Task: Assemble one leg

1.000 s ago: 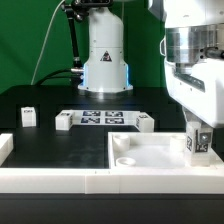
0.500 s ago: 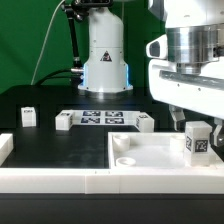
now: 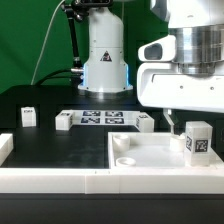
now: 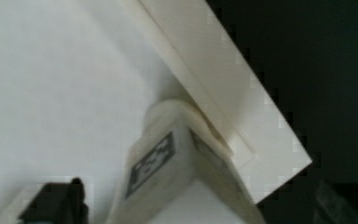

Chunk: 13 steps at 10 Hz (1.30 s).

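Observation:
One leg (image 3: 197, 140), a small white block with a marker tag, stands upright on the large white square panel (image 3: 150, 150) near its edge on the exterior view's right. My gripper (image 3: 180, 114) is around the leg's top, open, with a finger on either side of it. In the wrist view the same leg (image 4: 158, 152) shows below my gripper (image 4: 194, 208), next to the panel's raised edge (image 4: 220, 80); two dark fingertips show, one on each side of it. Three more legs (image 3: 28, 116) (image 3: 64, 122) (image 3: 144, 123) lie on the black table.
The marker board (image 3: 103, 119) lies between the loose legs. A low white wall (image 3: 55, 172) runs along the front, with a raised end (image 3: 5, 147) on the exterior view's left. The robot base (image 3: 104, 55) stands behind. A round socket (image 3: 125, 160) shows in the panel.
My gripper has let go of the leg and turned. The leg stays standing on the panel.

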Tool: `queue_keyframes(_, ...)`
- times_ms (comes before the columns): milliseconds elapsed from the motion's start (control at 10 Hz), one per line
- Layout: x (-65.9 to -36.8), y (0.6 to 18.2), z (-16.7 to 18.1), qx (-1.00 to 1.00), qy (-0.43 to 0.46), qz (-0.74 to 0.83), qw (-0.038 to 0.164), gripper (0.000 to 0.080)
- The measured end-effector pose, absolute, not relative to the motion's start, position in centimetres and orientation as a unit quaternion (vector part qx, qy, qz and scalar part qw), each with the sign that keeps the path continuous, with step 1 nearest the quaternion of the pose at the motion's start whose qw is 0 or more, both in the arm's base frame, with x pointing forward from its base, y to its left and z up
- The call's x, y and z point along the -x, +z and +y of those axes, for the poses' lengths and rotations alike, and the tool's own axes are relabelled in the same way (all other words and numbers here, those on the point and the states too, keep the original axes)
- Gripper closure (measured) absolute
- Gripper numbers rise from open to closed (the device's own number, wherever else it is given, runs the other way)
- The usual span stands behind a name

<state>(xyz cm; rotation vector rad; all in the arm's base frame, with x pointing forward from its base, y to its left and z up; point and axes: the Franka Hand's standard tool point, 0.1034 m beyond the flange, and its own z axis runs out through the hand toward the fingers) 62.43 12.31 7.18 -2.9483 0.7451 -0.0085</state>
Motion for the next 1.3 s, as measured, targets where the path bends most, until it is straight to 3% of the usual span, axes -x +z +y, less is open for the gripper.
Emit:
queue_keyframes(400,-62.68,7.29,12.06,0.997,-0.016,0.070,0.034,0.0150)
queue_keyframes(700,-62.70,7.28,12.00,0.998,-0.017,0.053,0.034,0.0172)
queue_keyframes(900,-62.70,7.28,11.91,0.998,-0.017,0.053,0.033,0.0512)
queue_keyframes(1300,-62.71,7.24,11.78,0.988,-0.018,0.147,0.035,0.0508)
